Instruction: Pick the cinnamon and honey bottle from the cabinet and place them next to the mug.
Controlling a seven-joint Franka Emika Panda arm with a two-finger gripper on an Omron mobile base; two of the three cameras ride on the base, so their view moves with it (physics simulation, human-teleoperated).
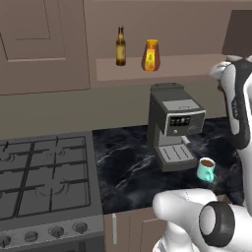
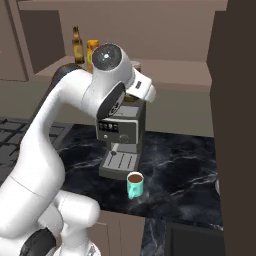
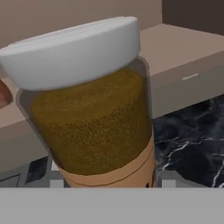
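- We have the cinnamon [image 3: 92,118] gripped in our jaws, up off the cabinet [image 1: 162,69] shelf, above the tabletop [image 1: 128,167]
- Honey bottle [image 1: 151,55] stands on the shelf, untouched
- Mug [image 1: 206,170] waits beside the coffee machine [image 1: 174,125]; nothing placed yet

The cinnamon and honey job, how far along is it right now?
Nothing is placed yet: the mug stands alone on the counter by the coffee machine. In hand: the cinnamon jar sits close in front of the hand camera, apparently gripped by the tool, above the counter near the shelf. Left: set it beside the mug, then fetch the honey bottle, which stands on the shelf next to a dark bottle.
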